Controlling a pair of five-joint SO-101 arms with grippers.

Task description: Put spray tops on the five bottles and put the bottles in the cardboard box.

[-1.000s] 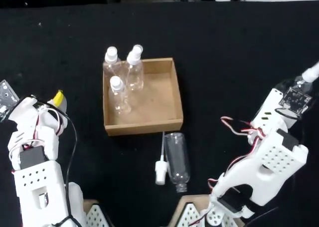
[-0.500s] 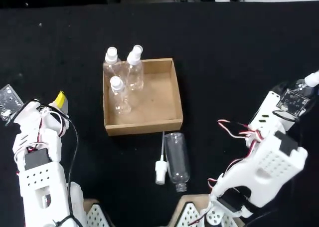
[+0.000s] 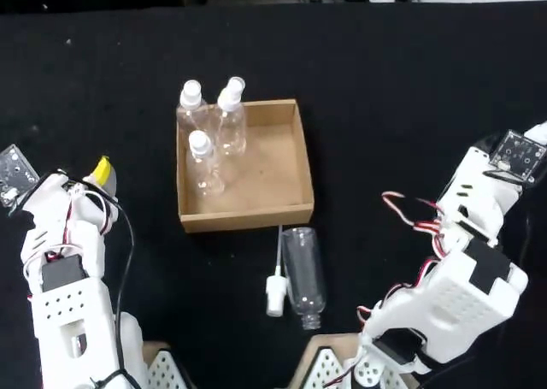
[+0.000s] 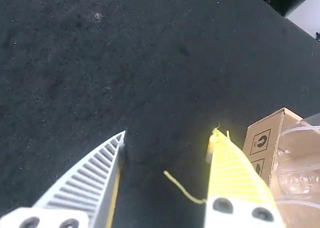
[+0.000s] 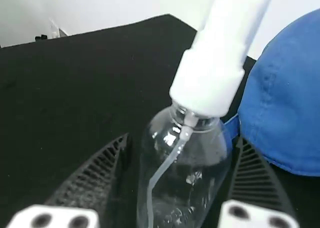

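Fingers point(image 5: 92, 185) of the right gripper point(image 5: 182, 140), black and ribbed, stand open on both sides of a clear plastic bottle point(image 5: 182, 188). Its white spray top point(image 5: 217, 62) is seated, with the thin dip tube curving down inside. A blue rounded object point(image 5: 285, 112) sits just behind it. The left gripper point(image 4: 170, 134) holds its grey and yellow ridged fingers spread above the matte black table point(image 4: 100, 62), near the cardboard box point(image 4: 265, 140), whose wall bears two small framed pictograms. From above, three topped bottles point(image 3: 198, 120) stand in the box's far left part. An uncapped bottle point(image 3: 304, 274) lies just outside its near wall, with a loose spray top point(image 3: 275, 293) beside it.
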